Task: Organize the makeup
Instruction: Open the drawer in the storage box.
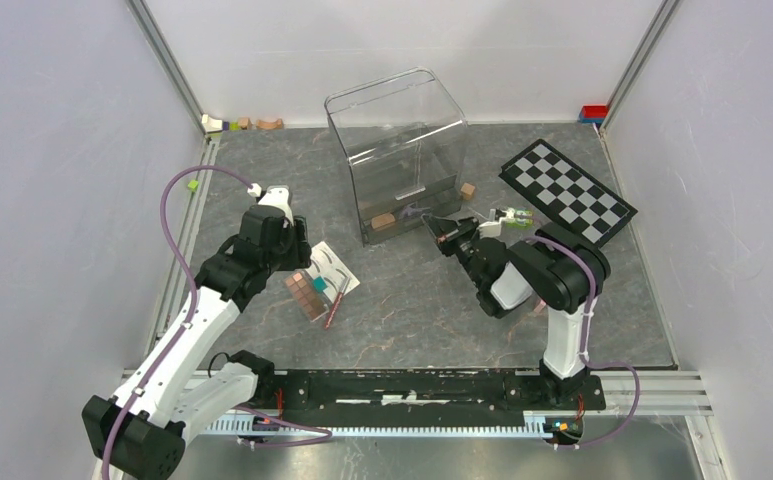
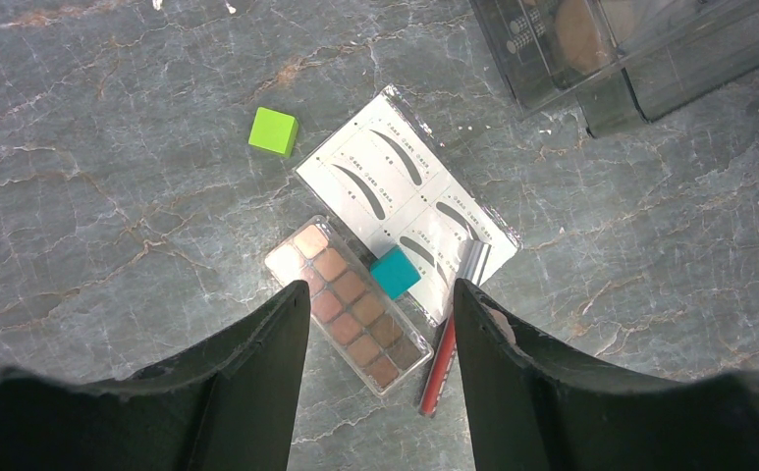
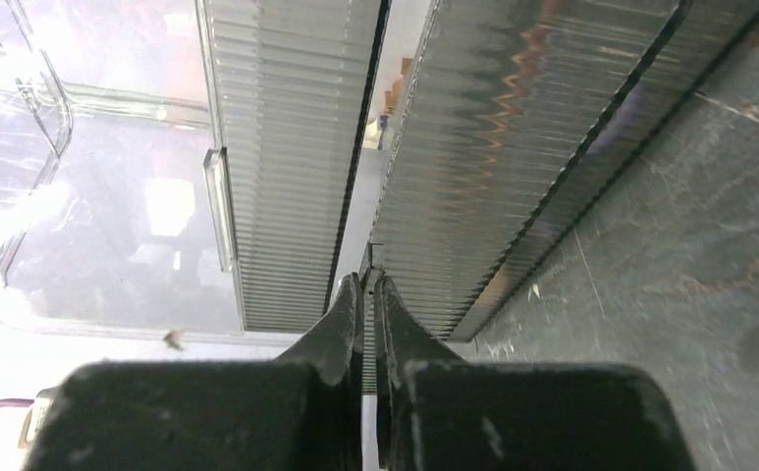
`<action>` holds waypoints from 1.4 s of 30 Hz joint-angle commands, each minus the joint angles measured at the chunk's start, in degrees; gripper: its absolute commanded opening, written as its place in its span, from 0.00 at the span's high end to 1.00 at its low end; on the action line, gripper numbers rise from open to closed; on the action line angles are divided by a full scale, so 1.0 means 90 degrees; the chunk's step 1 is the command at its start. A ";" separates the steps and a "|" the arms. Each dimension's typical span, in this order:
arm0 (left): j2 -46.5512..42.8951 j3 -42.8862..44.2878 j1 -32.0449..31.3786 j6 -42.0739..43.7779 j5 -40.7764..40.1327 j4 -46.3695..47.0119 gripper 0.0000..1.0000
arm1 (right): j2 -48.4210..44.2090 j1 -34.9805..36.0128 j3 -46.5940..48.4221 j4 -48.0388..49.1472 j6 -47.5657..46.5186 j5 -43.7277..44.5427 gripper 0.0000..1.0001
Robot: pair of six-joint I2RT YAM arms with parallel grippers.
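Note:
My left gripper (image 2: 380, 289) is open and empty above a brown eyeshadow palette (image 2: 346, 304), which sits between its fingers. A red pencil (image 2: 444, 358) lies by the right finger. A white eyebrow card (image 2: 405, 191) lies just beyond them with a teal cube (image 2: 395, 272) on it. In the top view this cluster (image 1: 319, 285) lies left of centre, below the left gripper (image 1: 297, 262). My right gripper (image 1: 438, 229) is at the front of the clear organizer (image 1: 402, 150). Its fingers (image 3: 346, 314) are shut on a thin ribbed clear edge of the lower drawer (image 3: 367, 265).
A green cube (image 2: 273, 130) lies left of the card. The checkerboard (image 1: 566, 192) lies at the back right, with green dice (image 1: 514, 215) by its near corner. A brown cube (image 1: 468, 190) sits beside the organizer. Small blocks (image 1: 242, 123) line the back wall.

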 commanded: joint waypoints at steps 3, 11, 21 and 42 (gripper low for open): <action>0.0016 0.0052 0.0004 0.0263 -0.0015 0.0194 0.38 | -0.0159 0.0010 -0.1081 0.1868 -0.0459 0.0209 1.00; 0.0048 0.0054 0.0008 0.0252 -0.0019 0.0195 0.38 | -0.0270 0.0049 -0.1907 0.2491 -0.0314 0.0171 1.00; 0.0048 0.0050 0.0003 0.0252 0.0000 0.0189 0.38 | -0.0408 0.0321 -0.2295 0.2485 -0.0502 0.0152 1.00; 0.0006 0.0067 0.0012 0.0258 0.0045 0.0192 0.38 | -0.0698 0.1091 -0.2319 0.1908 -0.0992 0.0502 0.99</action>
